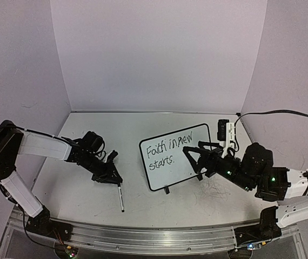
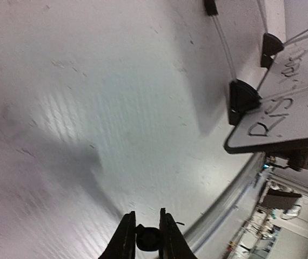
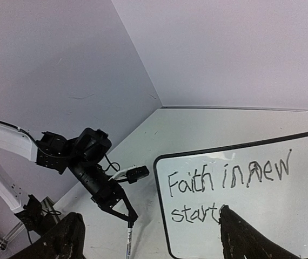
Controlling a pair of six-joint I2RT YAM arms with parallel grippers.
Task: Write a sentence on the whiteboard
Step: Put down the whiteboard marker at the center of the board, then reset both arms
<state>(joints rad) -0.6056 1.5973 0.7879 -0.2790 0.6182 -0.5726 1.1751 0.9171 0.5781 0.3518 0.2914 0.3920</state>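
Note:
The whiteboard [image 1: 176, 157] stands on its black feet at mid-table, tilted back. The sentence [image 1: 167, 149] on it reads "Faith in new starts." in two black lines, also legible in the right wrist view [image 3: 227, 181]. My left gripper [image 1: 116, 179] is left of the board and low over the table. It is shut on the top end of a white marker [image 1: 121, 198] that points down toward the front edge. Its black end sits between the fingers [image 2: 148, 240]. My right gripper [image 1: 194, 159] hovers open over the board's right half, holding nothing.
A black and white device [image 1: 227, 132] with a cable is mounted on my right arm. A metal rail [image 1: 154, 236] runs along the front edge. Lilac walls close in the table on three sides.

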